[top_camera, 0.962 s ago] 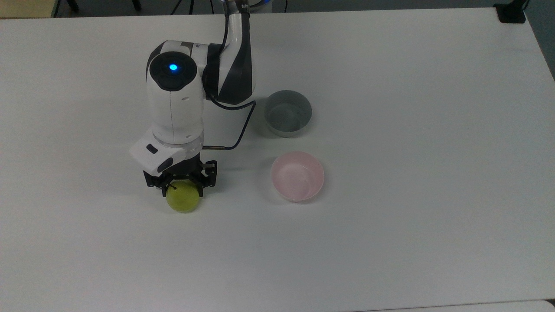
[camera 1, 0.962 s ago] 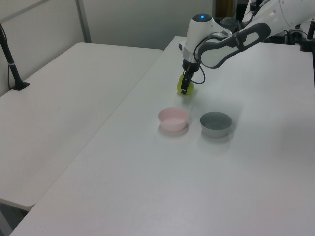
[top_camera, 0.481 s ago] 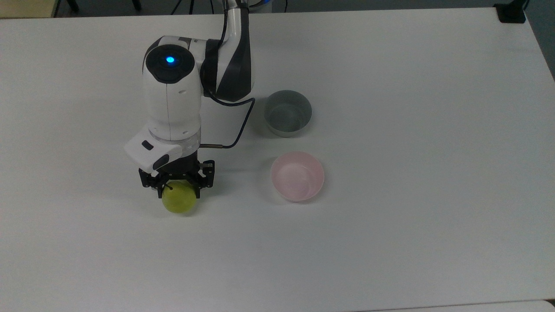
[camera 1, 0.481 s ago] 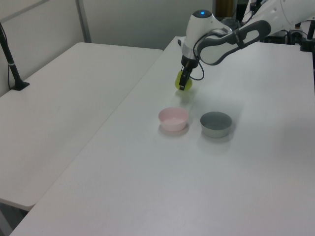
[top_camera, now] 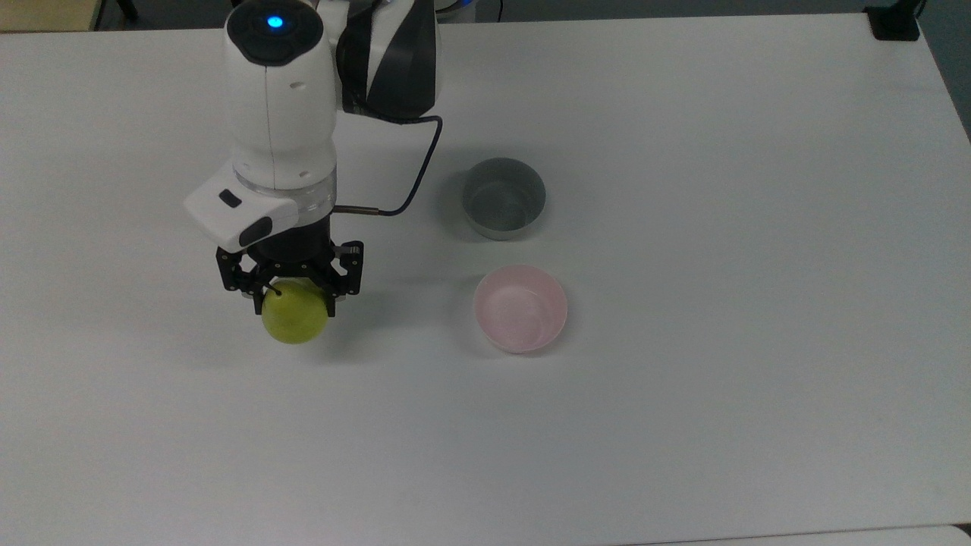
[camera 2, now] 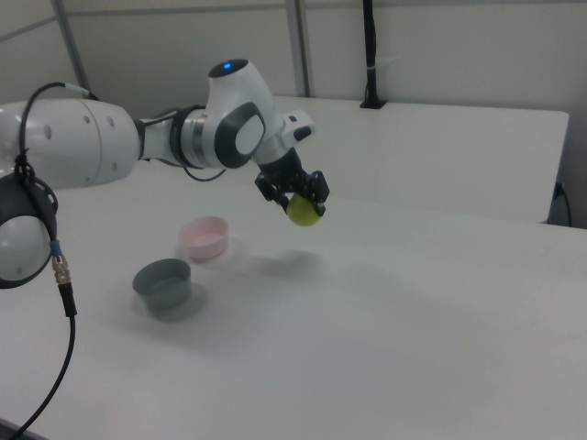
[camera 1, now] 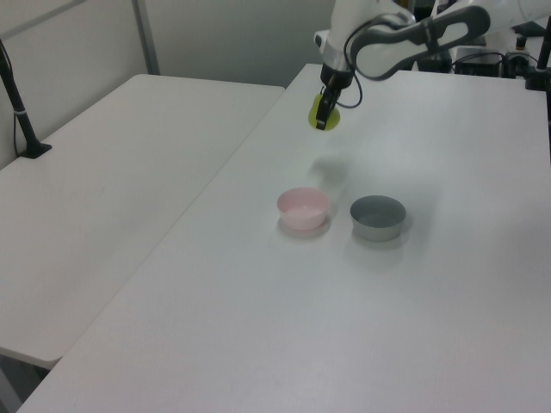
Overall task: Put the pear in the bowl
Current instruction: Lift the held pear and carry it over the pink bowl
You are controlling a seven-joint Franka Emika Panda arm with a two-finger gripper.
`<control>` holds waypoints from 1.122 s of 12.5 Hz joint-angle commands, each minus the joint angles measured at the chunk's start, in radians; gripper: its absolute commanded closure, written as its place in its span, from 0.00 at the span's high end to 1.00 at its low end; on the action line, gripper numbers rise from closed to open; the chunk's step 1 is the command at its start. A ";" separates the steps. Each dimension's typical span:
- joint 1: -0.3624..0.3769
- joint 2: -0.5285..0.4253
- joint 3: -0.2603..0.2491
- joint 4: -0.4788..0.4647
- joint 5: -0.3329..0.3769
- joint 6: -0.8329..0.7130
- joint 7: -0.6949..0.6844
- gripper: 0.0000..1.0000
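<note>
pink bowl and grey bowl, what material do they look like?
Pink bowl: probably glazed ceramic or hard plastic, glossy, with a sheen inside. Grey bowl: straight-sided, duller, looks like matte plastic or ceramic; the pictures leave it open.

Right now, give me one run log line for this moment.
phase: carry | gripper: shut on pear | pear: lifted off table | pink bowl: empty | grey bowl: empty
</note>
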 commanded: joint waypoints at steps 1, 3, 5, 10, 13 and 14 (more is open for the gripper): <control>0.005 -0.043 -0.006 -0.017 0.001 -0.035 -0.014 0.68; 0.005 -0.060 -0.006 -0.016 0.002 -0.054 -0.014 0.68; 0.005 -0.062 -0.006 -0.016 0.001 -0.058 -0.013 0.68; 0.052 -0.065 0.010 -0.019 -0.007 -0.057 0.044 0.68; 0.150 -0.068 0.009 -0.026 -0.013 -0.057 0.145 0.68; 0.179 -0.068 0.010 -0.028 -0.027 -0.060 0.180 0.68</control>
